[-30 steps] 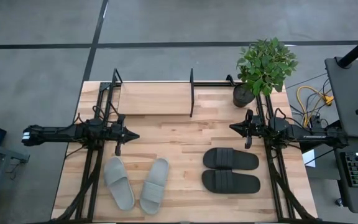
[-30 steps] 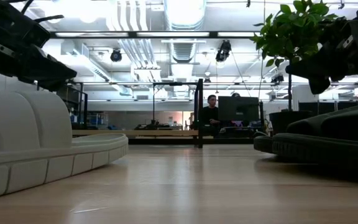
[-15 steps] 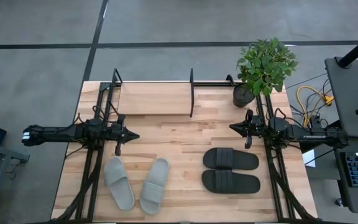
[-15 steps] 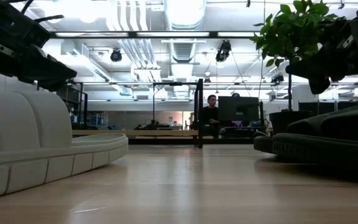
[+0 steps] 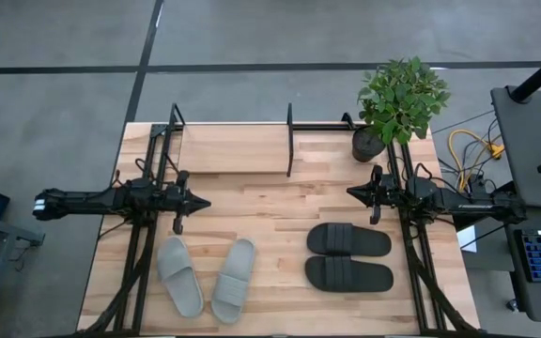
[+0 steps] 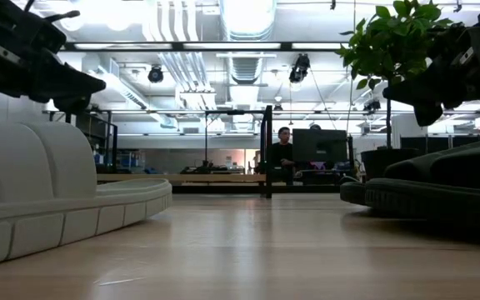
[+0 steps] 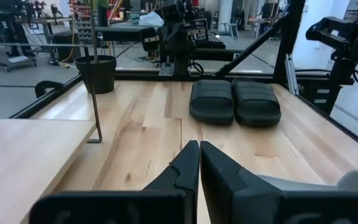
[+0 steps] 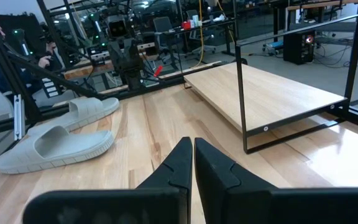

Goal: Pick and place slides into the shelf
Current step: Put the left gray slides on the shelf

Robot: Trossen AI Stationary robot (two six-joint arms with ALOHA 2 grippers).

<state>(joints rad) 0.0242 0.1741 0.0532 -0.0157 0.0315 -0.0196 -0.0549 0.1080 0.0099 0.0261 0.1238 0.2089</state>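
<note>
Two light grey slides [image 5: 178, 274] [image 5: 234, 279] lie sole-down on the table's near left. Two black slides [image 5: 348, 239] [image 5: 348, 274] lie side by side on the near right. The shelf [image 5: 233, 148], a wood board between thin black rod frames, stands along the far edge. My left gripper [image 5: 205, 204] hovers shut above the table, just beyond the grey pair, pointing toward the table's right. My right gripper [image 5: 350, 193] hovers shut beyond the black pair, pointing left. In the wrist views, both the left gripper [image 7: 199, 144] and the right gripper [image 8: 192, 140] have fingers together and nothing between them.
A potted plant [image 5: 368, 143] stands at the far right corner, beside the shelf's right end. Black arm frames [image 5: 139, 263] [image 5: 421, 263] run along both sides of the table. Bare wood lies between the two grippers. A person sits at a desk [image 6: 283, 154] far behind the table.
My left gripper has tipped its fingertips up a little, staying in place and shut. The slides and the right arm have kept still.
</note>
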